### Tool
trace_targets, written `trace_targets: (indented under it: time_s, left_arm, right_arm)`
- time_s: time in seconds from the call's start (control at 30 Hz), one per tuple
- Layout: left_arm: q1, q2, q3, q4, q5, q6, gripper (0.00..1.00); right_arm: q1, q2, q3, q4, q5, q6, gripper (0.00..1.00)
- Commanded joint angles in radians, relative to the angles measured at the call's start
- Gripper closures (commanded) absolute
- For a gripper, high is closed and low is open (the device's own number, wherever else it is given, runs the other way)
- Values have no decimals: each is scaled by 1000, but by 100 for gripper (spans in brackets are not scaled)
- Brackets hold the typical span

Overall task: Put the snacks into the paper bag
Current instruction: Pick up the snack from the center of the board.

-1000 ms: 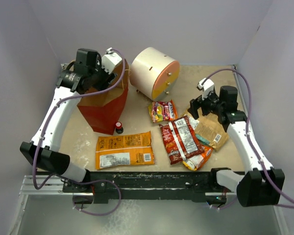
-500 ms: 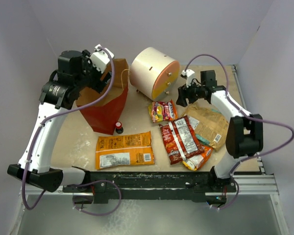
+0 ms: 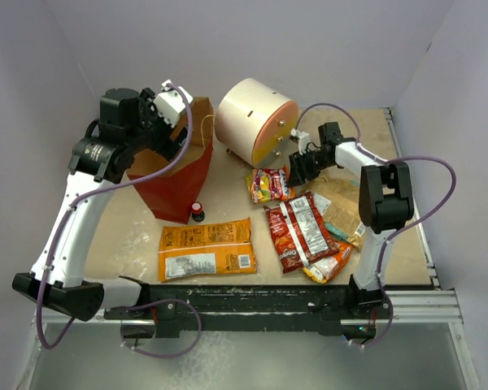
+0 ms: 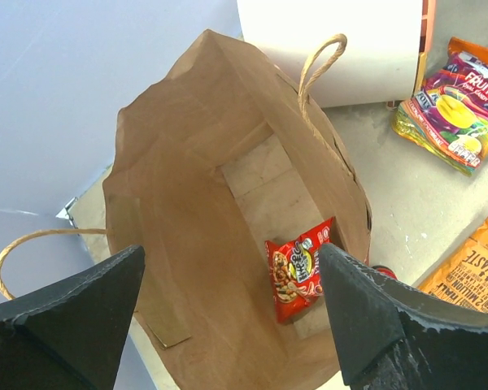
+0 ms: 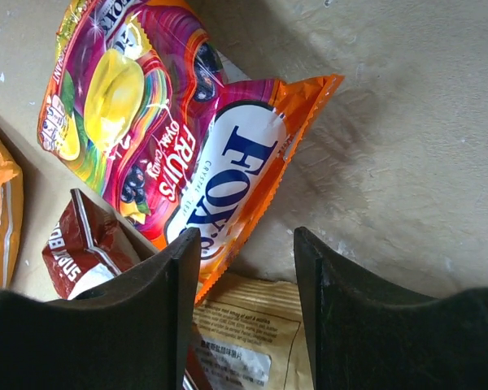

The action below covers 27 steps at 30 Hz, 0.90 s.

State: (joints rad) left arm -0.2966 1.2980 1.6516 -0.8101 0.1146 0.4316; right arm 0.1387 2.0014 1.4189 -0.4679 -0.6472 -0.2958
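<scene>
- The left gripper (image 4: 230, 268) hangs over the mouth of the paper bag (image 3: 175, 183), which stands at ten o'clock on the table (image 3: 138, 236); its fingers are spread wide and hold nothing; one small red packet (image 4: 299, 268) lies on the bag's floor; a descent off centre could catch the rim or a twine handle (image 4: 317, 73) and topple the tall bag.
- A tiny bottle (image 3: 197, 210) stands just beside the bag's five o'clock corner; it is no snack, and a shoved bag would likely knock it over.
- The large orange packet (image 3: 207, 249) lies flat at seven o'clock; fingers may skid on its crinkly face, and its width could snag on the bag's rim.
- The cream drawer unit (image 3: 256, 120) sits at twelve o'clock, near the bag; the right arm reaches close past its front, so a link or cable might brush it.
- The right gripper (image 5: 246, 244) hovers by the fruit candy packet (image 5: 146, 138), jaws partly open and empty; only the packet's corner lies by one finger, the gap being mostly over the tan-brown packet; closing here may pinch just the thin seal, which could slip free.
- At four o'clock the dark red packet (image 3: 299, 231) overlaps the tan-brown packet (image 3: 350, 213); lifting one may drag its neighbour.
</scene>
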Motion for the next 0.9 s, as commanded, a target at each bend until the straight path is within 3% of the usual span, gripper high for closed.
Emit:
trace_targets:
  time_s: [0.0, 0.33, 0.57, 0.63, 0.87]
  left_arm:
    - [2, -38, -1, 49, 25, -19, 9]
    - [1, -59, -6, 58, 31, -19, 7]
    - [2, -84, -38, 75, 48, 18, 2]
    - [1, -94, -41, 75, 70, 21, 1]
    - [0, -110, -18, 10, 305, 23, 1]
  right_arm:
    - [11, 8, 47, -20, -62, 16, 50]
    - [22, 76, 57, -5, -77, 49, 64]
    - [21, 37, 70, -35, -112, 32, 95]
    - [21, 3, 71, -35, -117, 19, 99]
    - [21, -117, 89, -92, -188, -98, 100]
